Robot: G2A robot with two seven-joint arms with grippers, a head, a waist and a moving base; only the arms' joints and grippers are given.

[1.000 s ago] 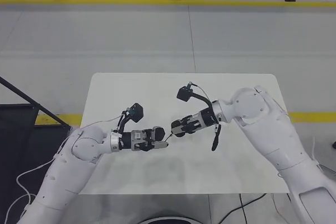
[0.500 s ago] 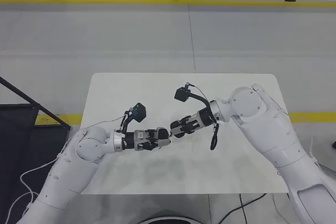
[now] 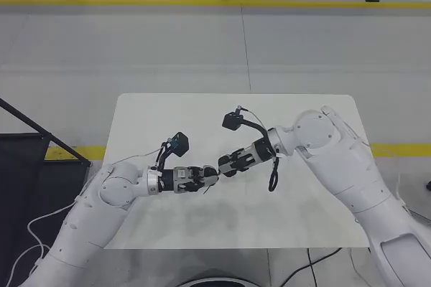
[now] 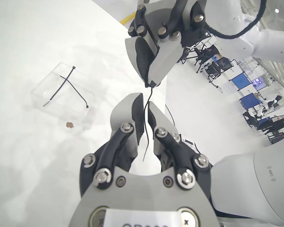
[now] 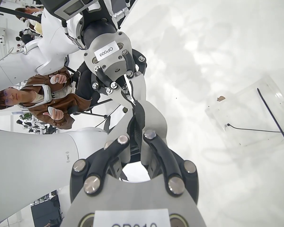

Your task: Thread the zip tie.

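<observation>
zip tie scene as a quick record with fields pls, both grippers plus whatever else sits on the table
zip tie: thin black strand, held in the air between the two grippers over the table
right gripper: shut on one end of the zip tie
left gripper: fingers slightly apart, strand passing between them, free tail reaching toward its palm
clear box: on the table, off to one side, two spare ties crossed inside
brown scrap: on the table beside the clear box
</observation>
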